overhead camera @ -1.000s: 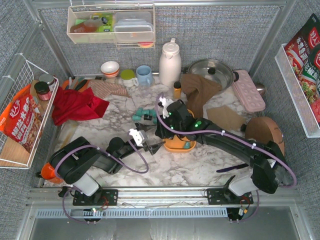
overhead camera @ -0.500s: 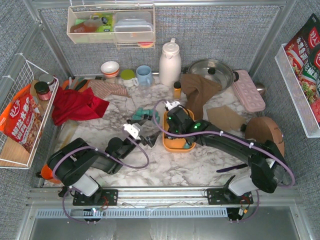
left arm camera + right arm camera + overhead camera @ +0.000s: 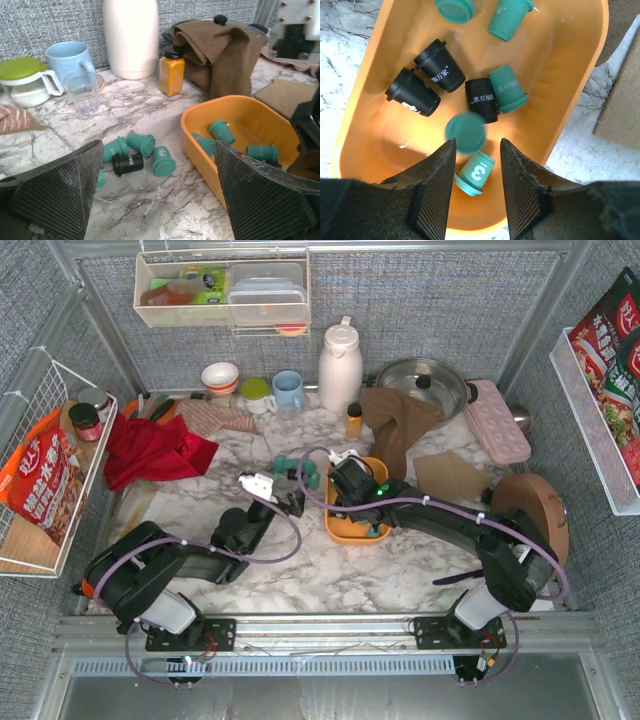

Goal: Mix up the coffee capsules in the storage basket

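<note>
The orange storage basket [image 3: 342,530] sits mid-table. In the right wrist view it [image 3: 570,100] holds three black capsules [image 3: 439,72] and several teal ones [image 3: 507,87]. My right gripper [image 3: 477,150] hangs open just above the basket, and it also shows in the top view [image 3: 350,483]. A blurred teal capsule [image 3: 465,132] is loose in the air at its fingertips, above another teal one [image 3: 475,173]. My left gripper [image 3: 157,150] is open and empty, well above the table left of the basket [image 3: 200,150]. Several teal capsules [image 3: 163,161] and a black one [image 3: 127,164] lie on the marble ahead of it.
An amber bottle [image 3: 171,70], a white thermos [image 3: 131,35], a glass [image 3: 82,90], a blue mug [image 3: 67,56] and a brown cloth [image 3: 220,50] stand behind the capsules. A red cloth [image 3: 150,450], a pot [image 3: 422,380] and a pink tray [image 3: 497,420] lie farther out.
My right gripper has moved down over the basket and let a teal capsule go. My left gripper has moved forward toward the loose capsules.
</note>
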Controlling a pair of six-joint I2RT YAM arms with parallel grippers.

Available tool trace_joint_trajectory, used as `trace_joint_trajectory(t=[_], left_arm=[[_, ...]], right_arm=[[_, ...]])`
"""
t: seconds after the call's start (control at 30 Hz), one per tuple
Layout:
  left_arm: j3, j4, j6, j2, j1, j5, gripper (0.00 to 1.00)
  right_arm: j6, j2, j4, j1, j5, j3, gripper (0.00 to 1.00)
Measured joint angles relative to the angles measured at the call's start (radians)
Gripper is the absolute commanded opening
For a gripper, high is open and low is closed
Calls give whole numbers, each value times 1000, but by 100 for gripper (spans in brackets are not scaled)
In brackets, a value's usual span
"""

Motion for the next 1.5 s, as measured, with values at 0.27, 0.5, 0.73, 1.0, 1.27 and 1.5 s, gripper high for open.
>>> trace_joint_trajectory(t=[0.27,0.5,0.73,1.0,1.27,1.5], left_arm=[[84,-219,-33,-41,0,-99,99],[136,-365,-63,-35,11,-241,99],[232,-520,-100,26,44,-294,99],[336,-675,-156,86,113,-290,99],[463,-835,-225,180,201,-175,95],[542,-972,-269,260,245,-98,87]], right_arm=[[0,0,-13,-7,-11,14,58],[6,-98,-5,-7,2,3,70],[-28,-242,95,-19,88,-95,99],[-48,-315,246,-93,217,-171,99],[-108,-392,315,-97,206,-217,99],[-107,-407,320,-97,177,-230,98]])
